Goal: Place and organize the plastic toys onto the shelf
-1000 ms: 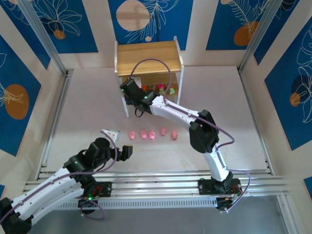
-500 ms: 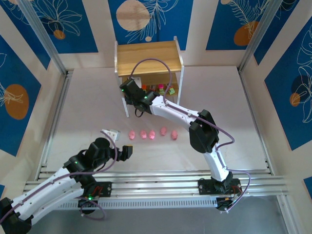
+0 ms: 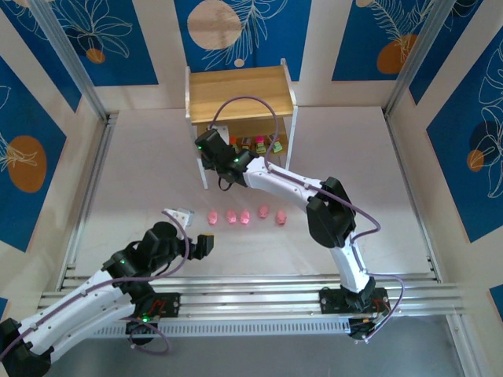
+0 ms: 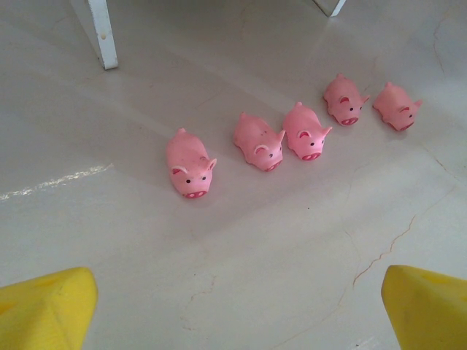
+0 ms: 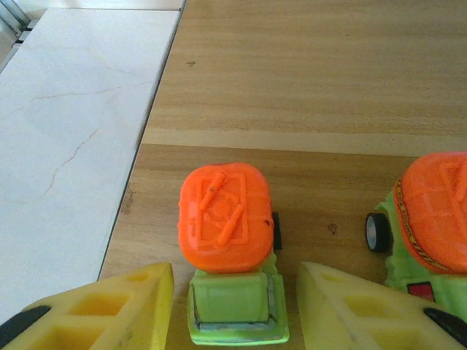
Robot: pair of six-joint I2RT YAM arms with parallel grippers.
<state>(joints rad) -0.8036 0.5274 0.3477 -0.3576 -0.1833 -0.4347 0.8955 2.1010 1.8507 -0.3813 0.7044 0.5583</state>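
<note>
Lined up on the shelf (image 5: pixel 328 87), the orange-topped toy (image 5: pixel 222 219) is flanked by released right jaws; left jaws are spread wide.

Five pink pigs (image 4: pixel 305 131) in a row

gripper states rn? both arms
Left gripper: open, holding nothing.
Right gripper: open, straddling the orange-topped toy on the shelf, small gap each side, not gripping.
</note>
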